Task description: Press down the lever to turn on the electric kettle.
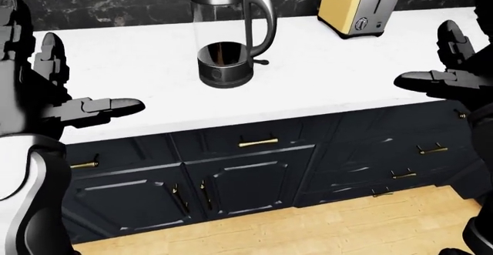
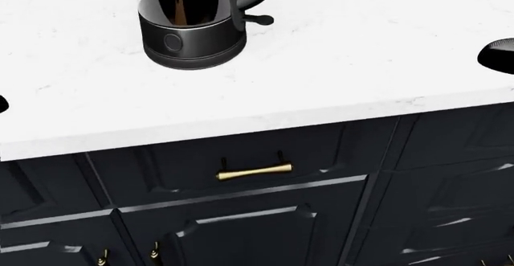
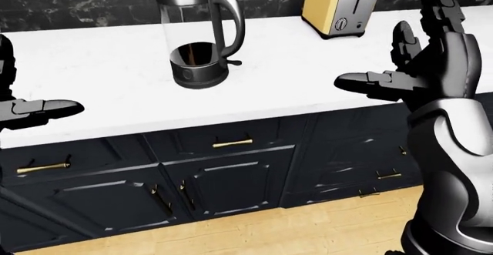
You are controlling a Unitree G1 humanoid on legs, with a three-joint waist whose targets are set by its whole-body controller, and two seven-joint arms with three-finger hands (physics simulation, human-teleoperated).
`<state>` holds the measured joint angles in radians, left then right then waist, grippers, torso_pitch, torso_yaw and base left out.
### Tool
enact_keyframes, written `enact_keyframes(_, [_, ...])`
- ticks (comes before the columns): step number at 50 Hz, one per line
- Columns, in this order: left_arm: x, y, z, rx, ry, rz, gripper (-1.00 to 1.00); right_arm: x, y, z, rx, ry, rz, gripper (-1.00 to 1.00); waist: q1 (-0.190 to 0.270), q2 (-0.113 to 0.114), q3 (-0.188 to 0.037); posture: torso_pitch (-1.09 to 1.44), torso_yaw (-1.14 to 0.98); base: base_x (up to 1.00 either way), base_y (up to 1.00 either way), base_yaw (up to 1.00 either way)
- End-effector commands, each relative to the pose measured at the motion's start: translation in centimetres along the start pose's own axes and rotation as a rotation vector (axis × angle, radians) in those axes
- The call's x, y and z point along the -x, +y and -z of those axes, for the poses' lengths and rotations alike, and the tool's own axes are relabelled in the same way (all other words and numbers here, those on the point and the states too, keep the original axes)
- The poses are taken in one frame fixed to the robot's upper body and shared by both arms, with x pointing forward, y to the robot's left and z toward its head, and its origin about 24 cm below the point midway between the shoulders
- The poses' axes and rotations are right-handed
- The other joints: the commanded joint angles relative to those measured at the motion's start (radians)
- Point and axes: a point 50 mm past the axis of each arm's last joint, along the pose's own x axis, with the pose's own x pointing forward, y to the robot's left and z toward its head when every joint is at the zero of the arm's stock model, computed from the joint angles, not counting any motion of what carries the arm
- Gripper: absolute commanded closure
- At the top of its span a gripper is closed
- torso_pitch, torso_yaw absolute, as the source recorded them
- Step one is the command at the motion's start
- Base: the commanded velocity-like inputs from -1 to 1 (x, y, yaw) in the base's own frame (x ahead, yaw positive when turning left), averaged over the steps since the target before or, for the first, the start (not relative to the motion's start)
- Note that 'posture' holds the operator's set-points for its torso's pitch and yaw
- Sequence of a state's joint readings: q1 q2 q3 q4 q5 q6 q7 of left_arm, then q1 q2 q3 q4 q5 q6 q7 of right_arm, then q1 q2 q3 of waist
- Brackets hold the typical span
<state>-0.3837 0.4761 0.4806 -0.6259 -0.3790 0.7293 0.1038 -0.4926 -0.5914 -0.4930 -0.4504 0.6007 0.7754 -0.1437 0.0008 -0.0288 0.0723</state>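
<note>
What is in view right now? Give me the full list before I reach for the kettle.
electric kettle: one, clear glass body with black base and black handle, on the counter, upper centre of the left-eye view
lever: one, small and black, at the foot of the kettle's handle
toaster: one, yellow and steel, top right on the counter
counter: one, white marble top
backsplash: dark marbled, along the top
cabinets: dark navy doors and drawers with brass handles, below the counter
floor: light wood, bottom
left hand: black, fingers spread, empty, left edge
right hand: black, fingers spread, empty, right side
</note>
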Motion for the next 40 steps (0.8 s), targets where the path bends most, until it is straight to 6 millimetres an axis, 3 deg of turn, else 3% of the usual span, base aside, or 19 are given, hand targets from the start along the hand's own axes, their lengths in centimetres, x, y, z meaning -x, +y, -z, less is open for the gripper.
enact_keyframes(1, [0.08,0.5,-1.93,-0.017,-0.104,-0.027,-1.0,0.18,0.49,-2.44,0.005,-0.124,-0.025,-1.0,0.004,-0.013,-0.035,0.0,0.0,0.28,0.16,0.0])
enact_keyframes(4, [0.04,0.51,-2.05,-0.016,-0.105,-0.027,-1.0,0.13,0.5,-2.47,0.005,-0.124,-0.024,-1.0,-0.004,-0.002,-0.032,0.0,0.0,0.29,0.16,0.0])
enact_keyframes(6, [0.03,0.51,-2.04,-0.015,-0.104,-0.027,-1.0,0.14,0.56,-2.5,0.006,-0.125,-0.026,-1.0,-0.014,0.021,-0.024,0.0,0.0,0.29,0.16,0.0])
enact_keyframes(8, [0.0,0.52,-2.07,-0.014,-0.104,-0.027,-1.0,0.16,0.63,-2.5,0.006,-0.125,-0.029,-1.0,-0.017,0.058,-0.032,0.0,0.0,0.29,0.16,0.0])
enact_keyframes(9, [-0.02,0.53,-2.09,-0.014,-0.105,-0.028,-1.0,0.15,0.65,-2.49,0.007,-0.125,-0.029,-1.0,-0.015,0.096,-0.049,0.0,0.0,0.29,0.16,0.0])
enact_keyframes(10, [-0.02,0.53,-2.07,-0.014,-0.104,-0.028,-1.0,0.15,0.66,-2.45,0.009,-0.125,-0.03,-1.0,-0.014,0.107,-0.067,0.0,0.0,0.29,0.16,0.0])
enact_keyframes(11, [-0.02,0.52,-2.06,-0.015,-0.104,-0.027,-1.0,0.15,0.68,-2.45,0.008,-0.124,-0.03,-1.0,-0.004,0.098,-0.039,0.0,0.0,0.29,0.16,0.0])
enact_keyframes(12, [-0.03,0.52,-2.04,-0.014,-0.104,-0.027,-1.0,0.14,0.67,-2.46,0.01,-0.125,-0.029,-1.0,-0.004,0.101,-0.027,0.0,0.0,0.28,0.16,0.0])
enact_keyframes(14, [-0.04,0.53,-2.07,-0.014,-0.105,-0.027,-1.0,0.11,0.68,-2.51,0.011,-0.127,-0.029,-1.0,0.007,0.082,-0.039,0.0,0.0,0.29,0.14,0.0])
enact_keyframes(18, [-0.08,0.56,-2.09,-0.014,-0.105,-0.028,-1.0,0.07,0.71,-2.54,0.013,-0.127,-0.028,-1.0,0.008,0.057,-0.033,0.0,0.0,0.23,0.09,0.0])
enact_keyframes(22, [-0.07,0.55,-2.14,-0.013,-0.106,-0.028,-1.0,0.06,0.65,-2.59,0.016,-0.128,-0.024,-1.0,0.007,0.037,-0.055,0.0,0.0,0.09,0.0,0.0])
enact_keyframes(23, [-0.05,0.54,-2.14,-0.013,-0.106,-0.028,-1.0,0.06,0.62,-2.59,0.016,-0.129,-0.023,-1.0,0.008,0.027,-0.059,0.0,0.0,0.05,0.0,0.0])
enact_keyframes(24, [-0.03,0.53,-2.13,-0.013,-0.106,-0.027,-1.0,0.05,0.56,-2.58,0.016,-0.129,-0.02,-1.0,0.012,0.008,-0.045,0.0,0.0,0.01,0.0,0.0])
enact_keyframes(26, [-0.01,0.54,-2.14,-0.013,-0.106,-0.027,-1.0,0.04,0.53,-2.56,0.018,-0.13,-0.018,-1.0,0.02,-0.033,-0.049,0.0,0.0,0.0,0.0,0.0])
enact_keyframes(27, [0.0,0.55,-2.12,-0.014,-0.106,-0.028,-1.0,0.03,0.53,-2.58,0.017,-0.132,-0.017,-1.0,0.021,0.011,-0.04,0.0,0.0,0.0,0.0,0.0])
enact_keyframes(40, [0.06,0.59,-2.17,-0.01,-0.111,-0.025,-1.0,-0.2,0.21,-2.71,-0.002,-0.127,0.008,-1.0,0.012,0.017,-0.037,0.0,0.0,0.0,0.0,0.0])
